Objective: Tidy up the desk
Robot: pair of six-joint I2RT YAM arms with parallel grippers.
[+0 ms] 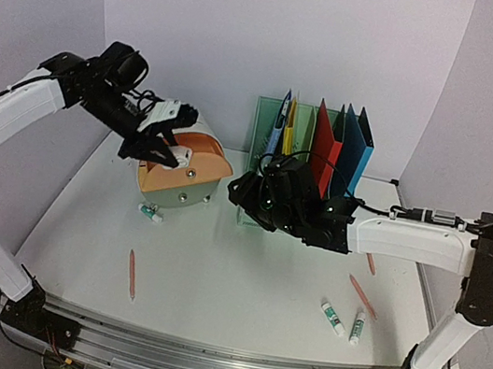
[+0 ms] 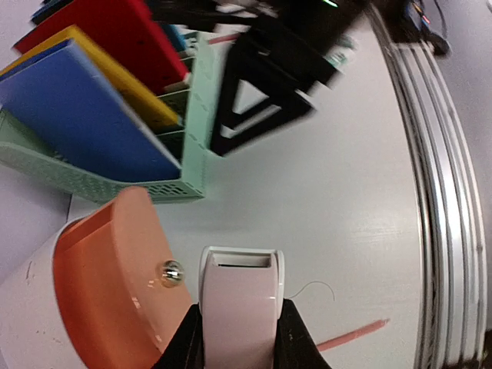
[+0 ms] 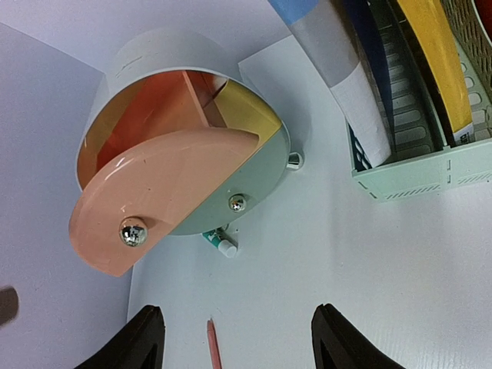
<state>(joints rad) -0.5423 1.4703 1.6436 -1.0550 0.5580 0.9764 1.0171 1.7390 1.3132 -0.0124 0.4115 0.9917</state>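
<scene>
A: Nearest: white slotted item, clamped in left end effector just above round organiser. Orange tray swung out, probably to take it.
B: Right end effector?
A: Released, empty, just right of organiser. Surface lies under and in front of organiser.
B: Unclear?
A: Can't identify the item. Small tube at organiser's foot is half hidden.

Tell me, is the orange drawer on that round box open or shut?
Open. The orange drawer is swung out sideways from the round white box, so the box's inside shows.
</scene>
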